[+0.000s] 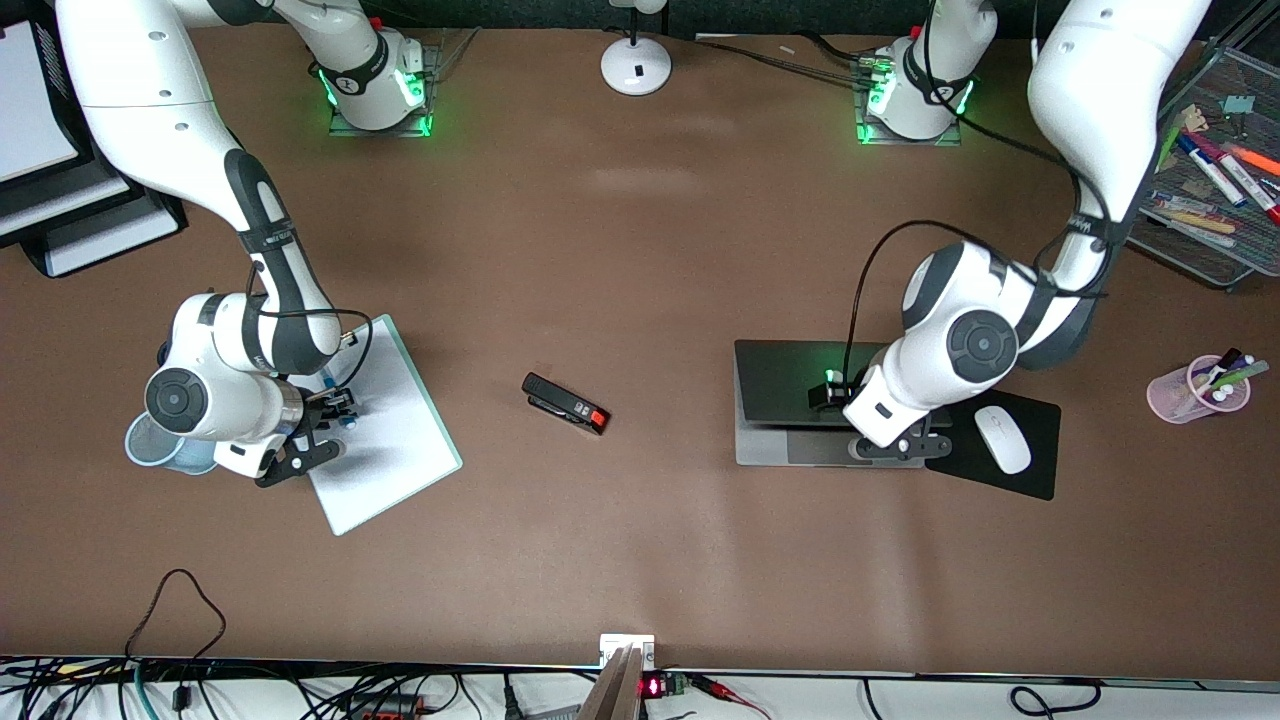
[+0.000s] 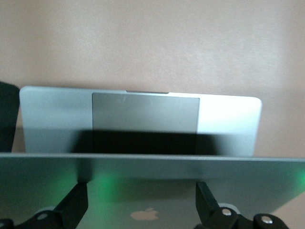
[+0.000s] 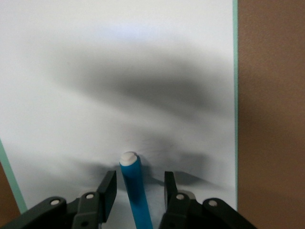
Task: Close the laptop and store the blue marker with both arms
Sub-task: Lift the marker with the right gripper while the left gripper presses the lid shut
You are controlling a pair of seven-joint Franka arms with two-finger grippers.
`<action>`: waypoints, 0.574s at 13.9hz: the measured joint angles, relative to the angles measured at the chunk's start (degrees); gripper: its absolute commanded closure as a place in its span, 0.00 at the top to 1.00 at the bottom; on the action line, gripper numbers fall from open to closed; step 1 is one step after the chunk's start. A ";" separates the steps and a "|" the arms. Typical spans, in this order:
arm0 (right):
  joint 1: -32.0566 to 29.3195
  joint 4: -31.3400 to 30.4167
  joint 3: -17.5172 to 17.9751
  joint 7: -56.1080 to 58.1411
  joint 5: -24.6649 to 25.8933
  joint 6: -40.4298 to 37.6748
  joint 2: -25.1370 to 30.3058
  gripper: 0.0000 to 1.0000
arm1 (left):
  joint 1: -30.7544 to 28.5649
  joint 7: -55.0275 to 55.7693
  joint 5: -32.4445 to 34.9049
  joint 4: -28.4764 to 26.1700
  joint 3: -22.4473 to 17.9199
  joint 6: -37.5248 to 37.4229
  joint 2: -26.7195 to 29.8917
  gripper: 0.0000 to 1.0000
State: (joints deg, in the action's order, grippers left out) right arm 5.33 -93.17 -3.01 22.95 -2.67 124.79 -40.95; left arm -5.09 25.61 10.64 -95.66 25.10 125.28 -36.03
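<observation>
The silver-grey laptop (image 1: 780,400) stands half open beside the mouse pad, its lid tilted low over the base. In the left wrist view its trackpad (image 2: 143,114) shows past the lid's edge, and the apple logo (image 2: 144,214) is on the lid. My left gripper (image 1: 832,392) is open against the lid's back, its fingers (image 2: 76,200) spread wide around the logo. The blue marker (image 3: 134,191) lies on a white pad (image 1: 400,440). My right gripper (image 1: 342,410) hangs low over it, open, with one finger on each side of the marker and a gap on both sides (image 3: 139,180).
A black stapler (image 1: 565,403) lies mid-table. A white mouse (image 1: 1002,438) sits on a black mouse pad (image 1: 1035,480). A pink cup of pens (image 1: 1198,390) and a mesh tray of markers (image 1: 1215,180) stand at the left arm's end. A pale blue cup (image 1: 150,445) stands under the right arm.
</observation>
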 measured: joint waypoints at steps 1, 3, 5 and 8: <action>0.00 0.00 0.00 0.00 0.00 0.00 -0.03 0.41 | 0.01 0.00 1.00 0.16 -0.02 0.49 -0.98 1.00; 0.00 0.00 0.00 0.00 0.00 0.00 -0.12 0.41 | 0.07 0.00 2.74 0.55 -0.02 0.71 -2.53 1.00; 0.00 -0.01 0.00 0.01 0.00 0.00 -0.18 0.41 | 0.29 0.00 4.03 0.80 -0.01 1.21 -3.87 1.00; 0.01 -0.01 0.00 0.01 0.00 0.00 -0.27 0.35 | 0.61 0.04 5.29 0.95 -0.87 4.31 -5.96 1.00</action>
State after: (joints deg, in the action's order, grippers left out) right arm 5.34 -93.18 -3.01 22.96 -2.68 124.80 -41.23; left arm -4.47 25.64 15.93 -94.71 24.23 129.59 -41.99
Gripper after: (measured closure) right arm 0.599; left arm 0.000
